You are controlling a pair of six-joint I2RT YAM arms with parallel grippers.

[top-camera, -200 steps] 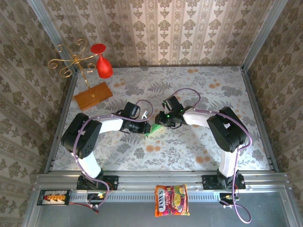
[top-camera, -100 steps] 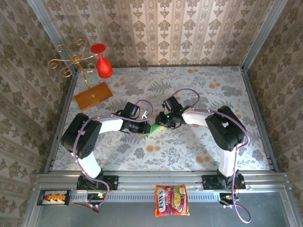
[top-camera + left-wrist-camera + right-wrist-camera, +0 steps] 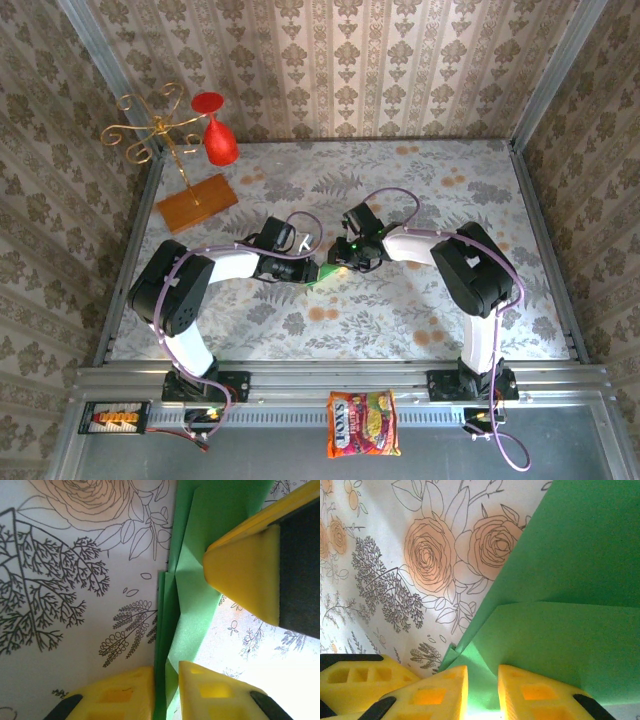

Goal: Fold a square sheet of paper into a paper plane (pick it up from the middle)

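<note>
**Right arm edges in as both hands stand part open at the green paper**

Compared with a second ago, the right hand [image 3: 340, 262] sits slightly lower, and the right arm's elbow has swung left. The left arm looks unchanged.

The bright green paper sheet [image 3: 323, 277], already partly folded, lies on the floral-printed worktop [image 3: 420, 320], to the right of the orange-brown rectangular board [image 3: 196, 203] and nearer the arm bases than it. From above, the two hands cover most of the sheet and leave only a green sliver in sight.

A gold wire stand [image 3: 150, 125] rises from the board, with a red glass [image 3: 218, 142] just right of it. A red-yellow printed snack packet [image 3: 362, 424] lies far nearer than the board, on the metal rail in front of the worktop. None of these is near the hands.

The left wrist view shows what the top view hides. The left hand [image 3: 165, 675] is part open astride a standing layered edge of the paper [image 3: 197, 595], and one yellow finger [image 3: 245, 575] of the right hand presses on the sheet just beyond.

The right wrist view shows the right hand [image 3: 482, 677] part open over a corner where overlapping green flaps [image 3: 570, 580] meet.
</note>
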